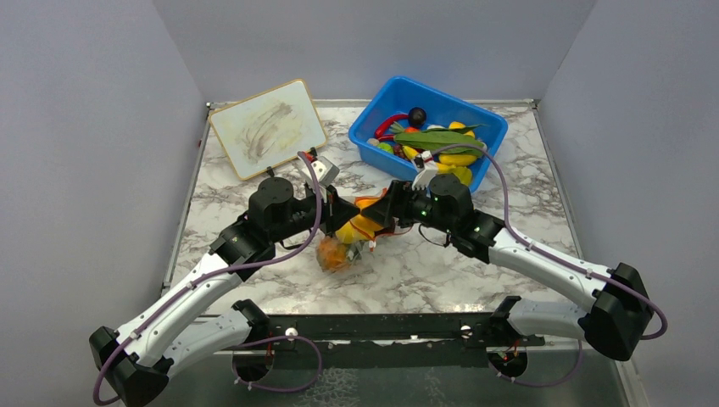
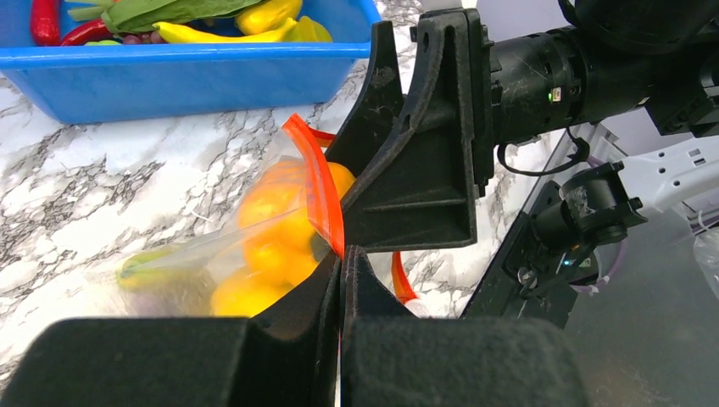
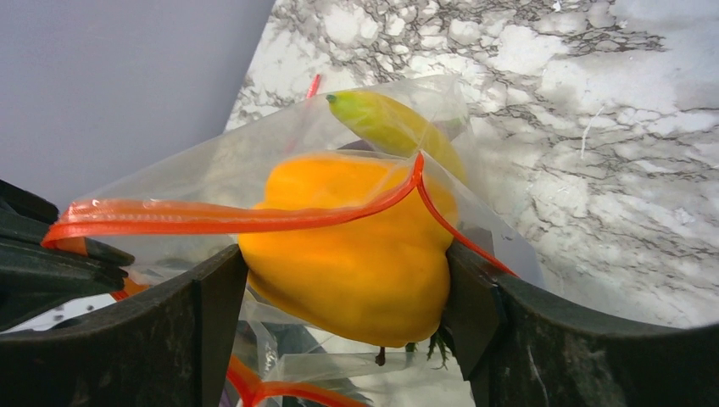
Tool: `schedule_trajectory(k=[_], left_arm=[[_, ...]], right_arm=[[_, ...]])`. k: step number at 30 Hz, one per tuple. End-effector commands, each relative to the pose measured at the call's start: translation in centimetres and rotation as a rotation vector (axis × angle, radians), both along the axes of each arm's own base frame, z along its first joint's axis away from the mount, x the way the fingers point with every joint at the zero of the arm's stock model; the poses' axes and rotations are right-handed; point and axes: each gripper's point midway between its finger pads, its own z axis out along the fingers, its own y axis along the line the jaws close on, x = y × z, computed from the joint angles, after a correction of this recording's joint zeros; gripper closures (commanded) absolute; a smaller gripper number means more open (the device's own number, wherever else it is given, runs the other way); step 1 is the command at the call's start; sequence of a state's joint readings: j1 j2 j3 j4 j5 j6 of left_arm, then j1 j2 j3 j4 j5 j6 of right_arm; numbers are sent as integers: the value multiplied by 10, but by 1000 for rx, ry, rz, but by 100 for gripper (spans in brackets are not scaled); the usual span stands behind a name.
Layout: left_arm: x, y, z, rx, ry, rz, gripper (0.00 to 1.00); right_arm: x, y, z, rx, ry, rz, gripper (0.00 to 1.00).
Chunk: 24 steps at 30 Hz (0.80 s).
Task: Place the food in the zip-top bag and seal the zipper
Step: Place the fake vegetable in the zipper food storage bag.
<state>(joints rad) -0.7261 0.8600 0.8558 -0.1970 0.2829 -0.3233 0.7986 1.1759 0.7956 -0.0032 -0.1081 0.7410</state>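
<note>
Left gripper (image 2: 342, 253) is pressed together on the zipper (image 2: 318, 178) of the zip-top bag (image 3: 212, 170), mid-way across the marble table (image 1: 441, 271). Right gripper (image 3: 343, 280) opens around a yellow bell pepper (image 3: 356, 246) at the bag's mouth, on the near side of the blue bin (image 1: 449, 93).

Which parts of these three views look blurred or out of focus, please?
Left wrist view: the left fingers are a soft dark blur up close, and the bag is slightly hazy. Right wrist view: the right fingers soft, the pepper sharp. Top view: evenly lit, crisp.
</note>
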Motion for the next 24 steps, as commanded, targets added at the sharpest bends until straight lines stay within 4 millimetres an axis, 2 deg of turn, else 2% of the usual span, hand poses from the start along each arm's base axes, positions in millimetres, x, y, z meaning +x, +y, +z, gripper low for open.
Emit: schedule_trajectory(k=[1,6,9,15,21,24], left_arm=[[6,2,24,-56,-79,28,100],[8,4,27,-67,-79,48,100],[8,5,28,-70,-84,54,100],[12,6,30,-73,-93,72,100],[14,5,24,-73,-84,80,100],[14,5,19,-64,-76,79,100]], right_arm=[[0,-4,25,-40,-91,21,15],[-5,-19,32,-111,-127,25,15],[-8,-26,28,-162,-116,25,16],[-13,-28,39,-154,-126,41,14],[-14,-39,47,-187,-156,23,22],[-12,-50,50,-213,-173,-14,31]])
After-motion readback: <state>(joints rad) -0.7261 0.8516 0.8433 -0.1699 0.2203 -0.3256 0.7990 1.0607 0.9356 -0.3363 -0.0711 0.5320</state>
